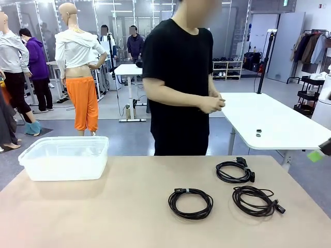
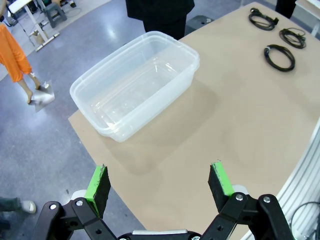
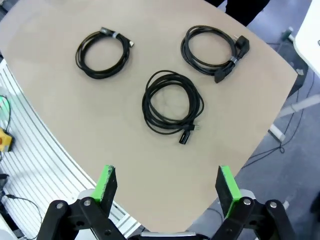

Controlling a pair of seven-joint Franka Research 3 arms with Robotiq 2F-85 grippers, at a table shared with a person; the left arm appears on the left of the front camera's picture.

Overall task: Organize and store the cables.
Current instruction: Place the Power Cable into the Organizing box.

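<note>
**A:** Where does everything sit?

**B:** Three thin black cables wound into round coils (image 1: 192, 191) lie apart from one another on the beige tabletop (image 1: 124, 217), at the lower right of the front view. The clear plastic rectangular tub (image 1: 62, 169) stands at the left of that frame with nothing in it. By my reading, storing hasn't started.

**A:** And the grippers?

**B:** Both are spread wide and hold nothing. The right gripper (image 3: 166, 181) hangs off to the right of the coils. The left gripper (image 2: 159, 179) hangs over the tabletop's edge, with the tub in the upper middle of its frame.

**A:** Which coil goes first?

**B:** Probably the loosely looped coil (image 3: 146, 107) at the centre of the right wrist frame, as it's nearest that gripper. I'd come straight down and pinch across all the strands on one side, not a single loop, so it lifts whole. A trailing plug might snag a neighbouring coil, so lift it slowly.
</note>
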